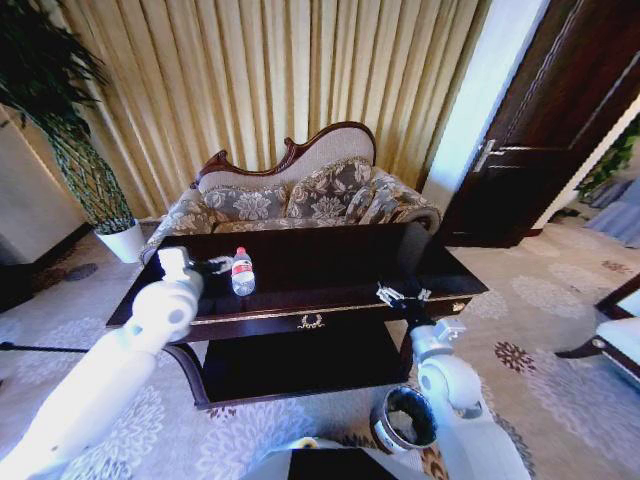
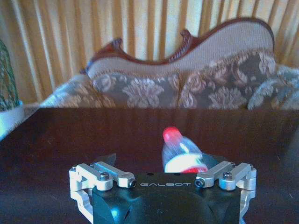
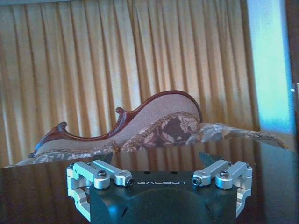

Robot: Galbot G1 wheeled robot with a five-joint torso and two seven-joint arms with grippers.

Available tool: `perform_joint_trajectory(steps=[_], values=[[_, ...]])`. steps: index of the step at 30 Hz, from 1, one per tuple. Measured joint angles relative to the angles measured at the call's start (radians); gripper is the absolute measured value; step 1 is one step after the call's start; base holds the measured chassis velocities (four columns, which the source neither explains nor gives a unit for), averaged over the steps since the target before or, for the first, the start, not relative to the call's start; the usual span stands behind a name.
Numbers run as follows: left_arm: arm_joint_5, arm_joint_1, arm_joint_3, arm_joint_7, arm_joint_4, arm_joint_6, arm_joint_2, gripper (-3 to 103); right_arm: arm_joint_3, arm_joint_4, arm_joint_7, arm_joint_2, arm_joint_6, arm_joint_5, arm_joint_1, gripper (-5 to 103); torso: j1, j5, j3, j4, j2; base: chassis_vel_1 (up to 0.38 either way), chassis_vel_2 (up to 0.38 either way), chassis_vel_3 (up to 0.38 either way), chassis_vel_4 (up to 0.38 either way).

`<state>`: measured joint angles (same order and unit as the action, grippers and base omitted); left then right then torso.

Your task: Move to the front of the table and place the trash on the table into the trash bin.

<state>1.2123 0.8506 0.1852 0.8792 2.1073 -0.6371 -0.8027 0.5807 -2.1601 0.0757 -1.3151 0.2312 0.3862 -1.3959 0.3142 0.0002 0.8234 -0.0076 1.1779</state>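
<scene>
Bottle (image 1: 242, 272) stands upright on the table (image 1: 330, 262), just ahead of the left gripper (image 1: 212, 266), whose fingers are spread. A fast approach could tip it, since the glossy top gives little friction. Right gripper (image 1: 402, 297) hovers spread at the front edge, beyond the bin (image 1: 404, 417) on patterned carpet. Behind stand a sofa (image 1: 300, 195) and curtains (image 1: 260, 70).

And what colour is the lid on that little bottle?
Red: the small clear plastic bottle's cap shows best in the left wrist view.
</scene>
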Motion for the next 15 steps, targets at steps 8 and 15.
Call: perform_joint_trajectory(steps=[8, 15], values=[[0.002, -0.032, -0.062, 0.044, -0.039, -0.008, -0.052, 100, -0.01, 0.017, 0.004, 0.11, 0.032, 0.058, 0.074, 100, 0.0, 0.0, 0.0, 0.0001, 0.0, 0.0, 0.0, 0.0, 0.0], [0.001, -0.048, -0.081, 0.047, -0.077, -0.009, -0.083, 100, -0.012, 0.028, 0.004, 0.134, 0.032, 0.071, 0.082, 100, 0.0, -0.0001, 0.0, 0.0, 0.0, 0.0, 0.0, 0.0, 0.0]])
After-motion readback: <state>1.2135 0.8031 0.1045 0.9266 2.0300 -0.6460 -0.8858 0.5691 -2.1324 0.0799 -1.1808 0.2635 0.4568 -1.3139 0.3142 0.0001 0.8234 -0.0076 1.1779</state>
